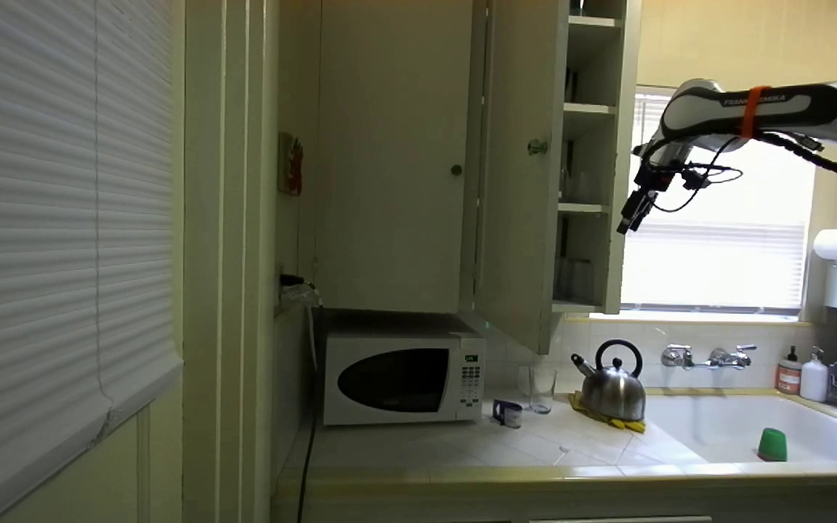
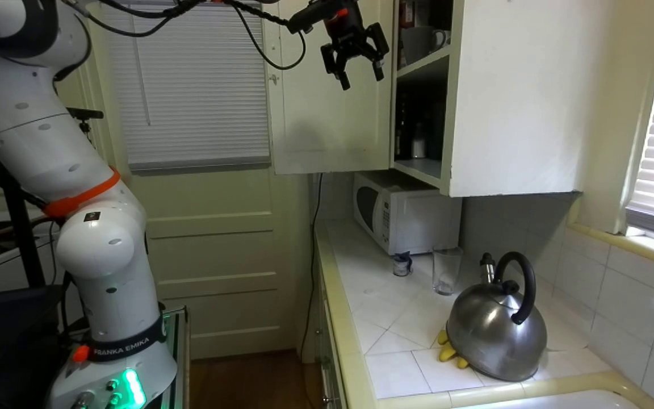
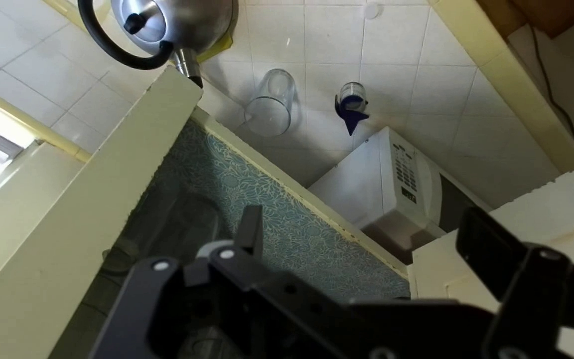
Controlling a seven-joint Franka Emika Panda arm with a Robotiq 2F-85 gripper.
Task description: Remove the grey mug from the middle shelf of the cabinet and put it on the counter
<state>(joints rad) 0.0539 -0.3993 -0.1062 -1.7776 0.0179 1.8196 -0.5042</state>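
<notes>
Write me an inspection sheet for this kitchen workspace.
Surface: yellow-edged white tile counter.
Job's things: grey mug on a shelf of the open cabinet.
Clutter: kettle on something yellow, clear glass, microwave, small purple-and-white item.
Tool: open, holding nothing, raised near the cabinet.
Cables: black cables along the arm; black cord hanging beside the microwave.
Surroundings: green cup in the sink; lowered window blind.

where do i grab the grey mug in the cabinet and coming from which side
Probably by the body of the grey mug, coming in through the open front of the cabinet. In an exterior view, the mug looks upright on its shelf, and what seems its handle juts off to the right, leaving the rounded body exposed for the hand.
</notes>
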